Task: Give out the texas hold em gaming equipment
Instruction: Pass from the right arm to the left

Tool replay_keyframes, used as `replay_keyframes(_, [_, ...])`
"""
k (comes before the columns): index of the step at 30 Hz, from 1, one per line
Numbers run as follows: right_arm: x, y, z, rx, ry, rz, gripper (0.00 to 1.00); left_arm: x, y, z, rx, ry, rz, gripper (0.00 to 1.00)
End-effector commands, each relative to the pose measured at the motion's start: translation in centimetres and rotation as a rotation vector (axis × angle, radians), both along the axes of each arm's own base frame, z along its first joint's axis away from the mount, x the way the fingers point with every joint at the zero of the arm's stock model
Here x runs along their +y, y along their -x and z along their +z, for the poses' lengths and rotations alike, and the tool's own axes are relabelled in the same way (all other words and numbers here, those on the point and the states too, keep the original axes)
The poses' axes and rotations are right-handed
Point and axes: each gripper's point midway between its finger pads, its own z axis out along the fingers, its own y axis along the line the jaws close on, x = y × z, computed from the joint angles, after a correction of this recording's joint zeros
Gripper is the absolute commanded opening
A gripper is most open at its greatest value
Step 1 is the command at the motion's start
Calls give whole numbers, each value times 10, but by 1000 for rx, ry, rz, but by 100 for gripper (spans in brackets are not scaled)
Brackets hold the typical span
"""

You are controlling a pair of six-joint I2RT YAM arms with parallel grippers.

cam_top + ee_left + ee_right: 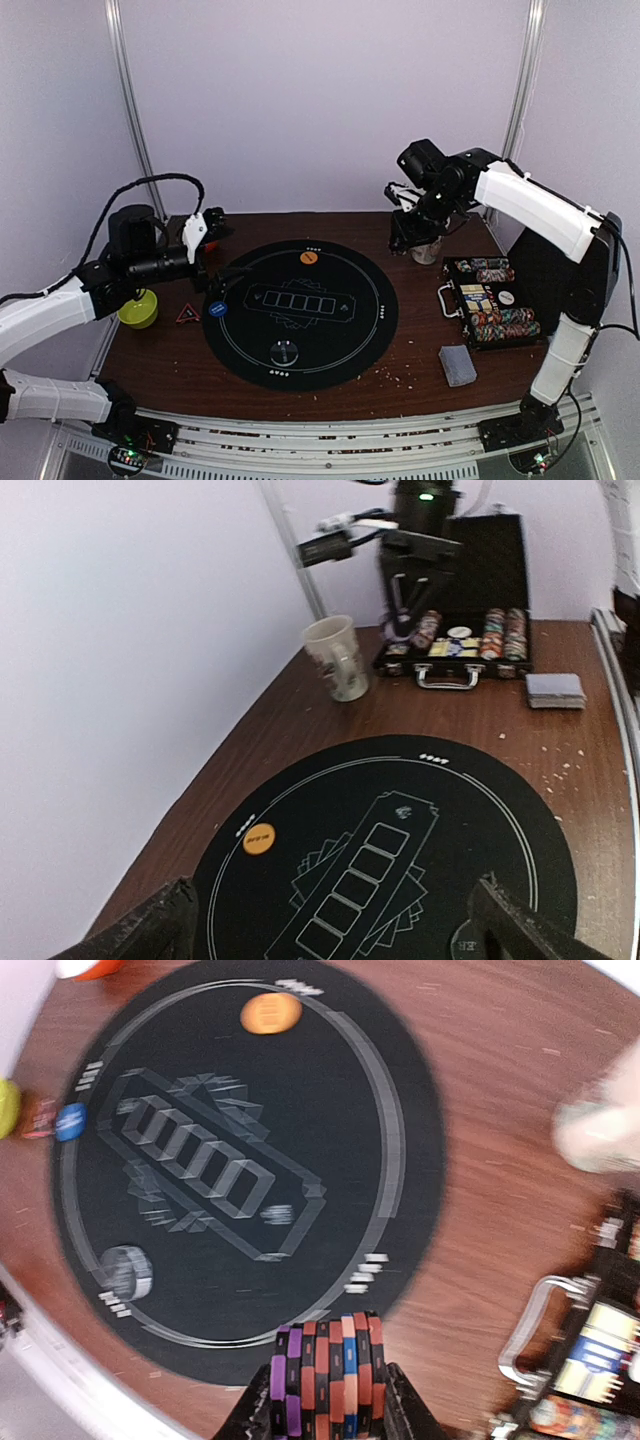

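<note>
A black round mat (300, 310) carries an orange disc (309, 257), a blue disc (217, 309) and a clear disc (285, 352). My right gripper (328, 1405) is shut on a stack of striped poker chips (328, 1375), purple, red and blue. It hangs above the table's far right (410, 232), between the mat and the open chip case (490, 300). A grey deck of cards (457, 365) lies in front of the case. My left gripper (220, 250) hovers open over the mat's left edge. Its fingers (150, 935) hold nothing, and the orange disc (258, 837) lies ahead of them.
A paper cup (428, 250) stands behind the case, close to the right gripper. A green bowl (138, 310) and a red triangle (188, 314) sit left of the mat. The case's metal handle (530, 1330) faces the mat. Crumbs dot the wood at front right.
</note>
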Motion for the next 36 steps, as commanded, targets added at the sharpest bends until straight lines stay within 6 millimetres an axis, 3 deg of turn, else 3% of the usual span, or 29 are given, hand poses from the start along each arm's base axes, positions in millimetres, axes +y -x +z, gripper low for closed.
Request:
replay_keyframes(1, [72,33,31,54,-315,133,0,-34,33,9,-185,-79,-193,98])
replay_keyframes(5, [118,51,38,112,-488,218,0,-60,34,2,-239,-126,-227,98])
replay_keyframes(10, [167,77,32,208,-621,318,0,-90,28,-6,-259,-170,-276,98])
replay_keyframes(15, [193,94,21,268,-652,356,0,-102,13,-6,-254,-156,-252,96])
replay_keyframes(22, [205,97,17,290,-678,378,0,-111,-2,-23,-154,-206,-228,68])
replay_keyframes(29, [209,93,15,281,-684,370,0,-118,2,-36,-110,-235,-283,72])
replay_keyframes(36, [212,90,20,273,-693,373,0,-115,-5,-39,-136,-265,-252,58])
